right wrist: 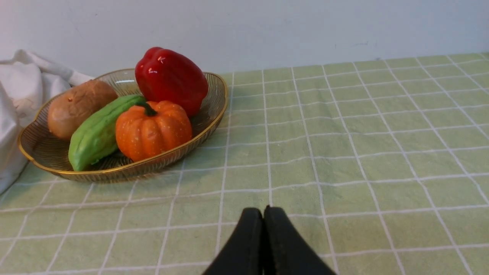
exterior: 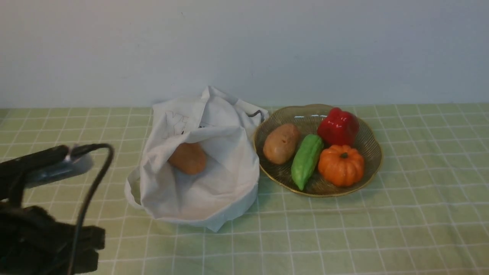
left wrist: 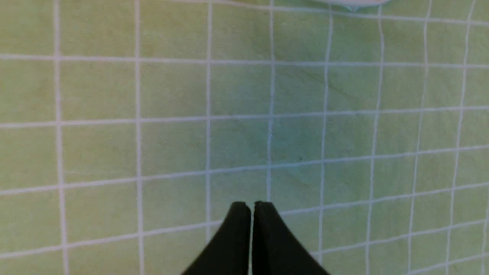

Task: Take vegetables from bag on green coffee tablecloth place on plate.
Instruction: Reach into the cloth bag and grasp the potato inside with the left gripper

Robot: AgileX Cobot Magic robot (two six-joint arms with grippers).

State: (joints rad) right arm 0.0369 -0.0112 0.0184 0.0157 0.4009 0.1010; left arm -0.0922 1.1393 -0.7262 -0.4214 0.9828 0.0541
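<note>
Potato (exterior: 188, 158) inside the open white bag (exterior: 225, 168), left of the plate (exterior: 372, 168)

Plate holds 4 pieces: paler potato (exterior: 282, 144), green gourd (exterior: 306, 160), red pepper (exterior: 338, 126), orange pumpkin (exterior: 341, 165). Left gripper (left wrist: 252, 204) and right gripper (right wrist: 263, 210) both closed, empty, over the green tablecloth (exterior: 324, 236).

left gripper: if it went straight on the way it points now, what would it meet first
Probably the tablecloth: nothing else shows ahead of the shut left gripper, though how far off is hard to judge.
</note>
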